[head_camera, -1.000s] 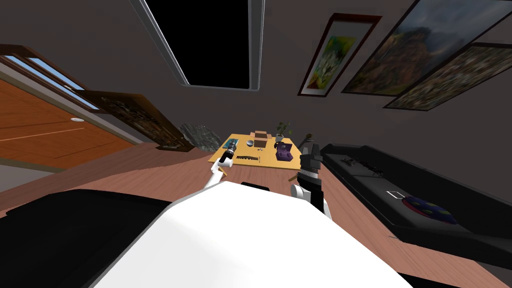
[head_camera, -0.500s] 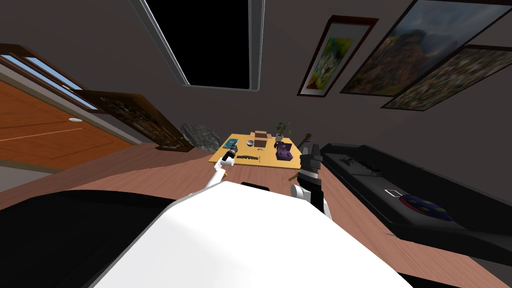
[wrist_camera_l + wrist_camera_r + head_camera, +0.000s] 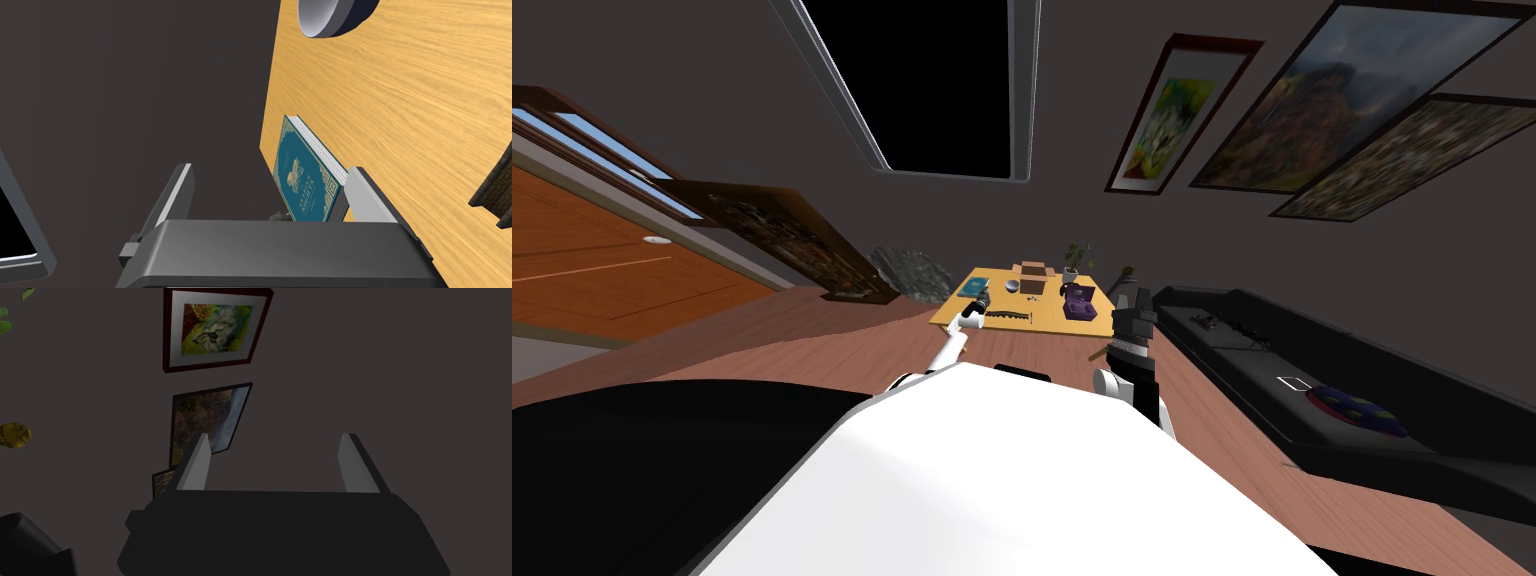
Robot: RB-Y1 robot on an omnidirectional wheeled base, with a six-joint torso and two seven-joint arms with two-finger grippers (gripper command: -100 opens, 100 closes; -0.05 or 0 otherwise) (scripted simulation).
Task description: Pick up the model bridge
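Wooden table (image 3: 400, 110) bears bowl (image 3: 330, 15) and model bridge (image 3: 1009, 317); left end effector (image 3: 270, 170) and right end effector (image 3: 275, 438) both gape.

On the light wooden bench (image 3: 1052, 322), the long dark grey model bridge (image 3: 1009, 316) lies along the near side, left of middle. The teal hardcover book (image 3: 305, 175) lies at the left edge, beyond the bridge's left end. The round grey bowl (image 3: 1011, 286) sits right of the book, with the brown cardboard box (image 3: 1033, 277) just right of the bowl. The small potted plant (image 3: 1075, 258) stands at the far right. The purple blocky object (image 3: 1081, 303) is right of the bridge. The long black sofa (image 3: 1312, 380) stands right of the bench.
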